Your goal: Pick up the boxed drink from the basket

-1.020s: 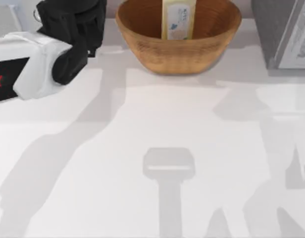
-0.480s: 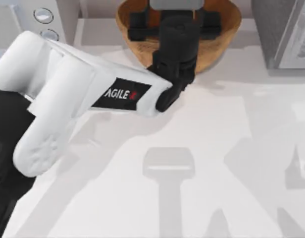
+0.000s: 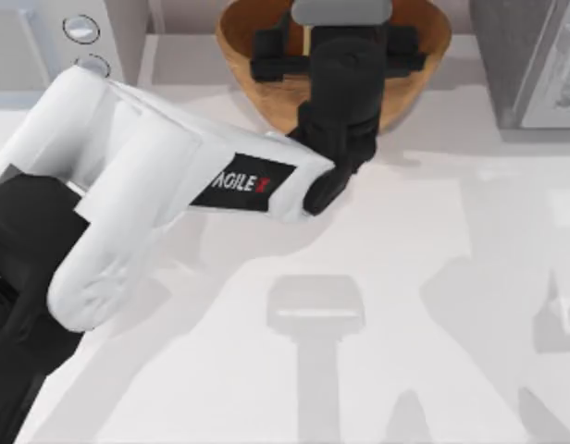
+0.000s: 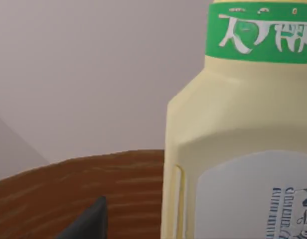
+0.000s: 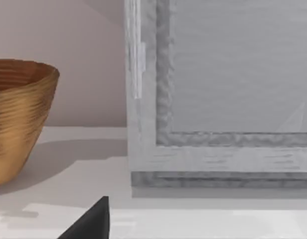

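The left arm is reaching from the worktop's (image 3: pixel 377 305) left side across to the basket (image 3: pixel 266 88) at the far edge, and its white forearm is showing a black label reading "AGILE" with a red mark after it. The left hand (image 3: pixel 336 51) is hanging over the basket's bowl, its black fingers (image 3: pixel 271 55) spread wide to either side of the wrist.

The boxed drink (image 4: pixel 238 144) is standing upright inside the basket, close in front of the left wrist camera. It is pale yellow, with a green band near its top carrying white characters that I cannot read, and a white front label with small blue print too cut off to make out. One dark fingertip (image 4: pixel 91 221) is showing beside the carton, apart from it.

A grey appliance (image 5: pixel 218 94) is standing on the worktop just right of the basket, and another with round knobs (image 3: pixel 81 32) is sitting at the far left.
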